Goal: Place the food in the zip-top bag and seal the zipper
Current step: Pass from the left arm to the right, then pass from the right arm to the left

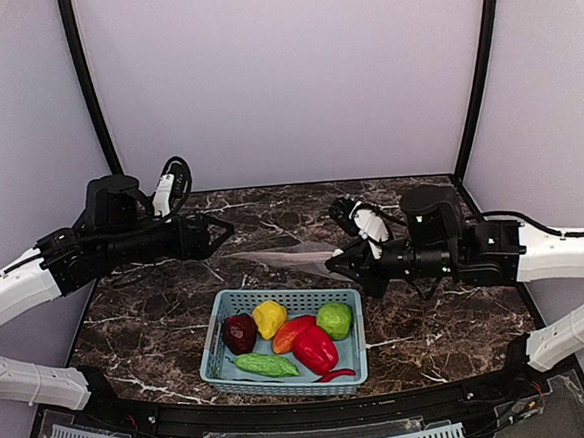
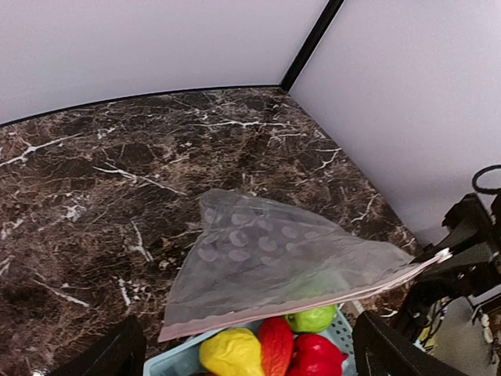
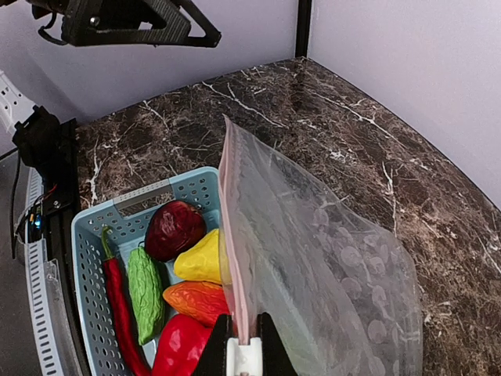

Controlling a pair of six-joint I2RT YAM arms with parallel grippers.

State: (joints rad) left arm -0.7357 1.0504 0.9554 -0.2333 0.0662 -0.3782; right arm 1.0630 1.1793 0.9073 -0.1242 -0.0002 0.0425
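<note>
The right jaws are pressed together on one end of the zipper [image 3: 232, 235], pinching the pinkish strip at a corner of the zip-top bag [image 3: 329, 258]. From that grip the clear, white-dotted bag reaches out in the air, over and just beyond the far rim of the light blue basket [image 1: 287, 294], its free end pointing toward the basket's far-left corner. The left jaws stand spread wide, above and beyond that same corner, with the bag's free end in front of them and apart from both fingers [image 2: 117, 352].

All the food lies inside the basket: the dark red pepper [image 1: 240, 333] at its left side, the yellow pepper [image 1: 270, 318], orange pepper [image 1: 292, 331] and lime-green pepper [image 1: 334, 320] across the middle, the red pepper [image 1: 315, 349] nearer the front, the bumpy cucumber [image 1: 266, 364] and thin chilli [image 1: 335, 374] along the near wall. The basket sits on the dark marbled worktop [image 1: 429, 310].
</note>
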